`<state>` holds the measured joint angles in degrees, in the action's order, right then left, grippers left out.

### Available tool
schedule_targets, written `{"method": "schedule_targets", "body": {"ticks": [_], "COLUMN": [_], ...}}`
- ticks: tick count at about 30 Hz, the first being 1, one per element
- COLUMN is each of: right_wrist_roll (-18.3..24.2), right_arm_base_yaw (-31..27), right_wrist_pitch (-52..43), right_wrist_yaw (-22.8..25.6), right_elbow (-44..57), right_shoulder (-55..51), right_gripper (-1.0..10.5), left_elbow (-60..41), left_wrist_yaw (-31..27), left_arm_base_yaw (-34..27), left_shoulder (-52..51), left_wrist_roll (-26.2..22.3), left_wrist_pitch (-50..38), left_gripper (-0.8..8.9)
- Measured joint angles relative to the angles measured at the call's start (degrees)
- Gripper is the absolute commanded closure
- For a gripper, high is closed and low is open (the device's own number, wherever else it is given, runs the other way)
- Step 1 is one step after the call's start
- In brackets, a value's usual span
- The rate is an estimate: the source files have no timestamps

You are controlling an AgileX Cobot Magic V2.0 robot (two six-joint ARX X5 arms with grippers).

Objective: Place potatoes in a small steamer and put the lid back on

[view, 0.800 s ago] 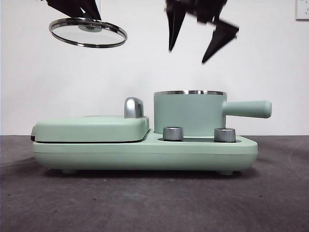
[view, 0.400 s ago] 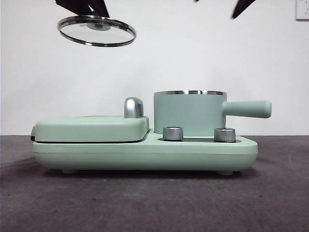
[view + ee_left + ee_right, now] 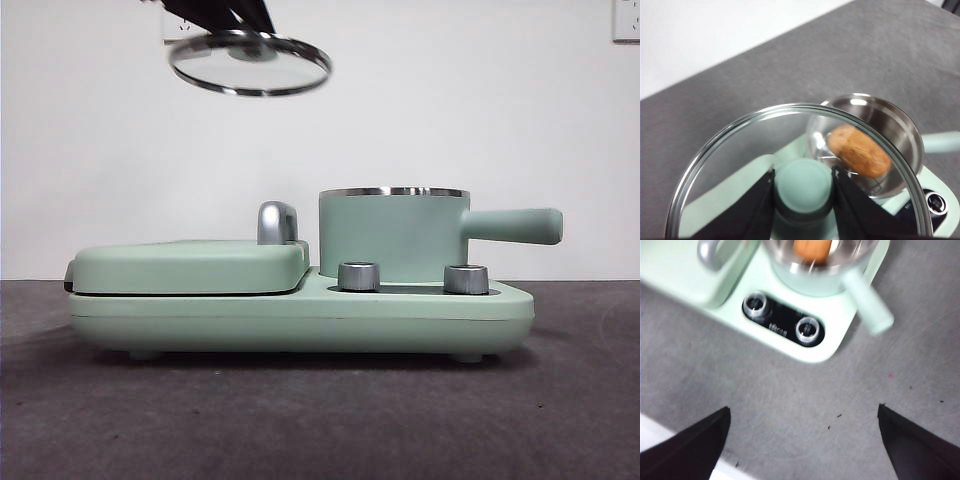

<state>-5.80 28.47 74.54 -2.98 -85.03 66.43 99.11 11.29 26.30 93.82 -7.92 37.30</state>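
The mint-green small steamer (image 3: 392, 235) stands uncovered on the right of the green cooker base, its straight handle (image 3: 515, 226) pointing right. The orange-brown potato (image 3: 858, 151) lies inside its steel bowl; it also shows in the right wrist view (image 3: 811, 248). My left gripper (image 3: 803, 181) is shut on the mint-green knob (image 3: 803, 184) of the glass lid (image 3: 250, 63), holding it high in the air up and to the left of the steamer. My right gripper (image 3: 802, 432) is open and empty, high above the table in front of the cooker, out of the front view.
The flat green hinged griddle (image 3: 190, 265) with its chrome handle (image 3: 277, 222) fills the left of the cooker base (image 3: 300, 318). Two steel dials (image 3: 358, 276) (image 3: 465, 278) sit in front of the steamer. Grey table surface (image 3: 320, 420) surrounds it.
The lid in my left gripper has moved right, toward the steamer. My right gripper has moved out of the front view.
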Motion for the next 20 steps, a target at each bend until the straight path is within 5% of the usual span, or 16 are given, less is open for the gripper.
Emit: {"method": "schedule_targets", "body": {"ticks": [9, 20], "right_wrist_roll": [-1.6, -5.1], "right_arm_base_yaw": [0.8, 0.8], "right_wrist_pitch": [-9.7, -10.8], "right_wrist_yaw": [0.0, -1.6], "right_elbow": [18.0, 22.9], "right_shoulder": [-21.7, -37.0], "right_gripper": [4.8, 4.8], "left_elbow": [0.0, 0.0], "left_wrist_yaw": [2.5, 2.6], "left_arm_base_yaw": [5.2, 8.9], "left_shoulder": [5.4, 10.6], "left_wrist_roll": [0.0, -0.1], "left_wrist_pitch": [-4.8, -13.9], "left_gripper": [7.65, 7.64]}}
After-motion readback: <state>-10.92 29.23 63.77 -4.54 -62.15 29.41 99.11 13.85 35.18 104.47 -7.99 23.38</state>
